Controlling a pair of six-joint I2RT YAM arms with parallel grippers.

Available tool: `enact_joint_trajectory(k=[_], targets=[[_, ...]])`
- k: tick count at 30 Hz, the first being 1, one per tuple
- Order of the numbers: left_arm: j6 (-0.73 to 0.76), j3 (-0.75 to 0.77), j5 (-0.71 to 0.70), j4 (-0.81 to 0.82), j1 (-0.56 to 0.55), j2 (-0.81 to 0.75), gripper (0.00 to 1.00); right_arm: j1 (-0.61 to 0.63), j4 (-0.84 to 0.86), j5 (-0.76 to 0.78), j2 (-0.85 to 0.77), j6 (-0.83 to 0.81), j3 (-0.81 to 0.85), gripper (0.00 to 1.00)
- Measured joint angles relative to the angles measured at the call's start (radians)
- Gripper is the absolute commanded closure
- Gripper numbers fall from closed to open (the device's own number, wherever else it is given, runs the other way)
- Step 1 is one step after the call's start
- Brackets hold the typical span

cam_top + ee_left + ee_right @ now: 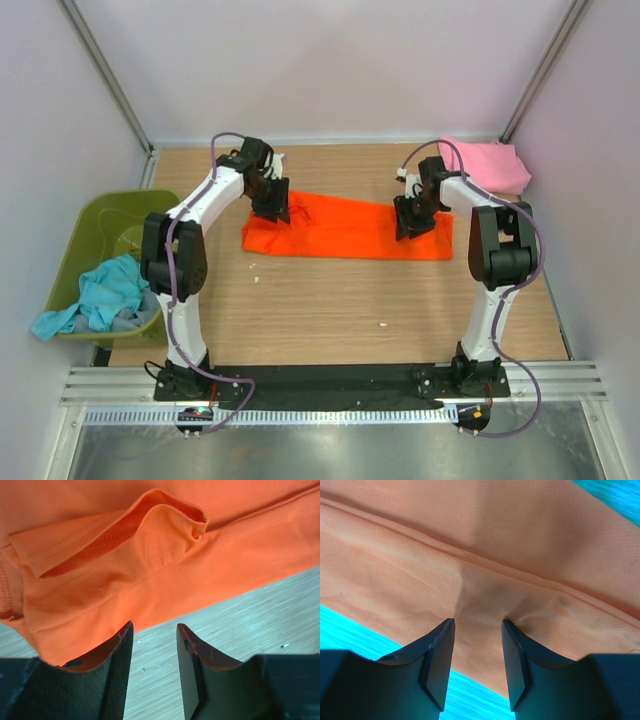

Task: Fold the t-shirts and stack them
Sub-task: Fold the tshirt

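The orange t-shirt (pixel 345 230) lay near the middle of the wooden table (pixel 330 300), folded into a long band running left to right, with one arm at each end. The left gripper (pixel 274 210) was at the band's left end. In the left wrist view its jaws stood apart with bare table showing between them, so nothing was clamped. The shirt's near edge lay just ahead of the tips, and one dark finger (pixel 117 652) overlapped the cloth at its corner. In that view a sleeve (pixel 125 545) lay doubled over on the shirt's body. The right gripper (pixel 409 226) was at the band's right end. In the right wrist view its jaws were also parted, and both fingertips (pixel 446 630) pressed down onto the orange cloth, which puckered into small creases around them. The cloth between the tips lay rumpled rather than pinched. A pink t-shirt (pixel 487 165) sat folded at the far right corner of the table, well apart from the orange one. A teal t-shirt (pixel 100 295) was crumpled in the olive-green tub (pixel 100 215) beside the table's left edge, spilling over its near rim.
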Motion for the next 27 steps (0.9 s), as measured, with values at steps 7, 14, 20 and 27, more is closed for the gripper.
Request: enact_joint_trajectory(k=[7,14,20,27], targets=[[-0.002,0.116,0.008,-0.011,0.007,0.138,0.59,0.000,0.000,0.001,0.000,-0.003,0.000,0.51],[0.003,0.225,-0.019,-0.010,0.049,0.261,0.59,0.000,0.000,0.008,-0.007,-0.010,-0.008,0.51],[0.026,0.346,-0.073,0.006,0.073,0.352,0.59,0.000,0.000,0.011,-0.007,-0.010,-0.008,0.51],[0.048,0.543,-0.119,0.068,0.071,0.443,0.59,0.001,0.000,0.013,-0.007,-0.011,-0.008,0.51]])
